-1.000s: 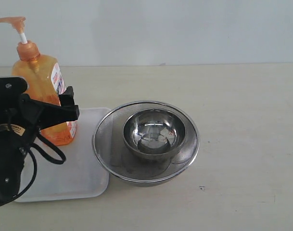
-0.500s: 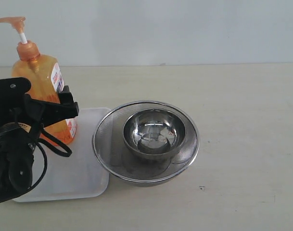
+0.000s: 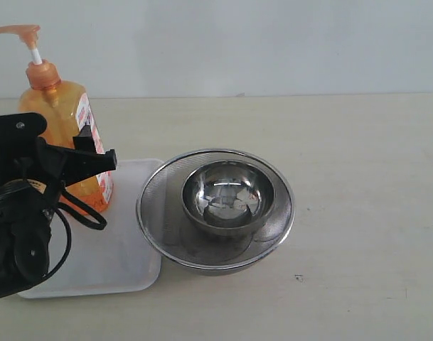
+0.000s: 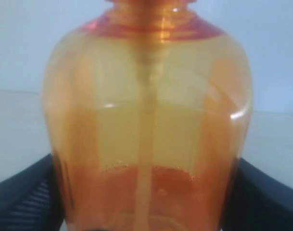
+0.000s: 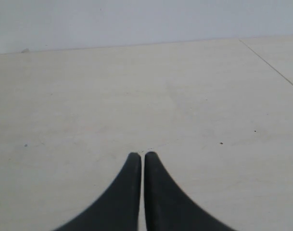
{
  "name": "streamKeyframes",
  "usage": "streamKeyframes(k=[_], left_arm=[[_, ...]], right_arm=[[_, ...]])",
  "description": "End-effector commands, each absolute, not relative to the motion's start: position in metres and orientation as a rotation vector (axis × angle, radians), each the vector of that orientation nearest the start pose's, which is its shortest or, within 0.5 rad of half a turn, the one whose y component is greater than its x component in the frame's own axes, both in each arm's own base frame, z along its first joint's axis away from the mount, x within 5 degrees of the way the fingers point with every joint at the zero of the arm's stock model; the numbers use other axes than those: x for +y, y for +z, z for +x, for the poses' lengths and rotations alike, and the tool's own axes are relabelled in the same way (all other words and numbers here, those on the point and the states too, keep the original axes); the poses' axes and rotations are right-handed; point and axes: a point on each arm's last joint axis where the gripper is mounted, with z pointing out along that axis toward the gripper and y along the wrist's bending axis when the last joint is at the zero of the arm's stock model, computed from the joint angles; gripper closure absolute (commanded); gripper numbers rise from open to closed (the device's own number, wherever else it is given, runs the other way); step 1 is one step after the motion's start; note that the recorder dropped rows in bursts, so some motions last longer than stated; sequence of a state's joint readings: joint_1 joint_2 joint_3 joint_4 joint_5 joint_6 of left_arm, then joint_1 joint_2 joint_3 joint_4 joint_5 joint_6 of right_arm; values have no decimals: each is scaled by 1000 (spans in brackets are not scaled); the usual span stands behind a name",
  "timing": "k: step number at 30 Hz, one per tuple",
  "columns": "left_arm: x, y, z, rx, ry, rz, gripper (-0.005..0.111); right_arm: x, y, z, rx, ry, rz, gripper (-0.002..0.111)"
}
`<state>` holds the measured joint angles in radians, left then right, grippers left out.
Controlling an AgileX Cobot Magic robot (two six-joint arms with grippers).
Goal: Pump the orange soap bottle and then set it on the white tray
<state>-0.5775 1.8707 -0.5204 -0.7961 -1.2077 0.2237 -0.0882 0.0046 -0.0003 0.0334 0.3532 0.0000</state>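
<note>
Broadly, the scene is carried by a pale worktop [image 3: 358, 177], w/ most of its right side bare. Next in size, a mesh strainer bowl [image 3: 156, 213] is seen near centre, w/ a smaller steel bowl [image 3: 227, 195] nested in it. Its rim meets or overlaps the right edge of the white tray [image 3: 120, 263], which lies at the left. The orange soap bottle [image 3: 56, 117] is held upright at the tray's far-left corner. Whether its base rests on the tray or hangs just above cannot be told, as the arm hides it. The pump head [image 3: 17, 32] is seen raised on its white stem.

The left end effector [image 4: 145, 197] is clamped on the bottle's lower body. In the left wrist view both black fingers [image 4: 21, 197] are pressed to the flanks w/ no gap seen. The right end effector [image 5: 142, 155] is closed tight and empty over bare worktop, and is not seen in the exterior view.

Step in hand, as judged: the grasp on the bottle is being secured, prob. to move it and set it down on the tray. Next, a short shift of the bottle over the tray is called for, by the left arm, which already holds it. The bottle must be held vertical meanwhile. After that, only a short set-down onto the tray & a release are needed.
</note>
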Motion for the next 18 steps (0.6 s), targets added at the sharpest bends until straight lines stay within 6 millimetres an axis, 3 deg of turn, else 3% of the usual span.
streamKeyframes(k=[1, 12, 18], left_arm=[[-104, 137, 272, 1697, 151, -116, 102], [-95, 146, 253, 1689, 75, -141, 102], [-97, 164, 238, 1638, -24, -7, 102]], right_arm=[[-4, 182, 53, 1823, -41, 93, 108], [-4, 182, 53, 1822, -38, 97, 108], [-4, 182, 53, 1822, -38, 97, 108]])
